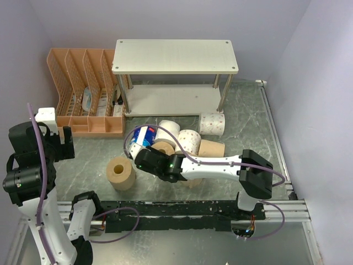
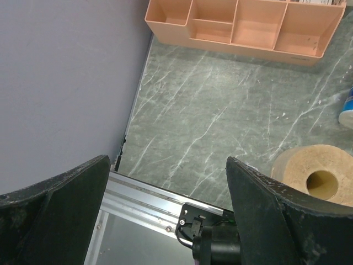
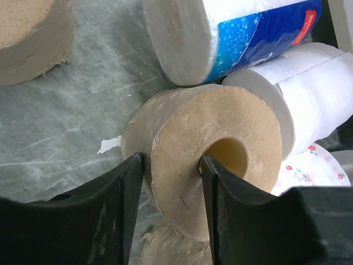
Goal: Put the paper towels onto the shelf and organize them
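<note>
My right gripper (image 3: 172, 165) is shut on the wall of a tan paper towel roll (image 3: 187, 138), one finger outside it and one in its hollow core. In the top view this roll (image 1: 164, 148) sits in a cluster with a blue-and-white wrapped roll (image 1: 144, 135), white rolls (image 1: 168, 131) and another tan roll (image 1: 211, 149). One tan roll (image 1: 121, 172) stands apart at the left. A printed white roll (image 1: 212, 123) lies by the two-tier shelf (image 1: 175, 56), whose boards are bare. My left gripper (image 2: 168, 187) is open and empty, up at the left.
An orange slotted file organizer (image 1: 83, 91) stands left of the shelf and shows in the left wrist view (image 2: 248, 27). The metal rail (image 1: 182, 212) runs along the near edge. Walls close in on the left, back and right.
</note>
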You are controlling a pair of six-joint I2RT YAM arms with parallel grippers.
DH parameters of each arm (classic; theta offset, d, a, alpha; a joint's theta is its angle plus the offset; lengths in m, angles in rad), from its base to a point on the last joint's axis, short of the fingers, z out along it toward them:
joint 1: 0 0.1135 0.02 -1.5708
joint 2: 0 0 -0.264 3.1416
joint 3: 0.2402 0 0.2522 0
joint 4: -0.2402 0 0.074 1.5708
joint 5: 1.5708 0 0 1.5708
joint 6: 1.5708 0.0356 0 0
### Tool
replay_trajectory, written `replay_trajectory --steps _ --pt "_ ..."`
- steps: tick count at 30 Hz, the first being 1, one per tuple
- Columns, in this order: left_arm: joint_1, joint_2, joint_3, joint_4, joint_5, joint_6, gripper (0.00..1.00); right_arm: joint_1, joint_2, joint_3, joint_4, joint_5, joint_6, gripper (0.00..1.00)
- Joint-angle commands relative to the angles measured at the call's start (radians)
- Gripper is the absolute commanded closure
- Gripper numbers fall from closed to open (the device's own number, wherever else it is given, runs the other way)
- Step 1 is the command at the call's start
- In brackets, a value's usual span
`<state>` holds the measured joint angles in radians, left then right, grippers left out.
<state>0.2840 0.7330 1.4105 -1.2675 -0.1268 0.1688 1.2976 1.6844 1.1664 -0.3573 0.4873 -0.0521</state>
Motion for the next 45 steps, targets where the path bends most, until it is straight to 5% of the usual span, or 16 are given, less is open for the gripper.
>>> replay_trajectory --steps 1,7,25,30,37,45 --pt "-0.008 -0.016 -0.025 0.048 -0.019 0.046 0.02 -0.001 0.033 0.019 -0.014 -0.023 0.024 0.6" --pt "-0.009 -0.018 -0.038 0.076 -0.047 0.08 0.02 -0.001 0.029 0.046 -0.084 -0.02 0.027 1.0" --pt "-0.009 0.012 -0.057 0.097 -0.009 0.041 0.02 -0.051 -0.348 0.271 -0.447 0.196 0.007 1.0" --pt "-0.008 0.014 -0.104 0.117 0.032 0.03 0.02 -0.244 -0.392 0.256 -0.35 0.15 -0.124 1.0" --pt "-0.009 -0.013 -0.193 0.173 0.048 0.029 0.02 -0.459 -0.481 0.076 0.098 0.023 -0.458 1.0" --pt "-0.008 -0.088 -0.191 0.206 0.047 0.015 0.02 -0.63 -0.344 -0.006 0.339 -0.105 -0.512 1.0"
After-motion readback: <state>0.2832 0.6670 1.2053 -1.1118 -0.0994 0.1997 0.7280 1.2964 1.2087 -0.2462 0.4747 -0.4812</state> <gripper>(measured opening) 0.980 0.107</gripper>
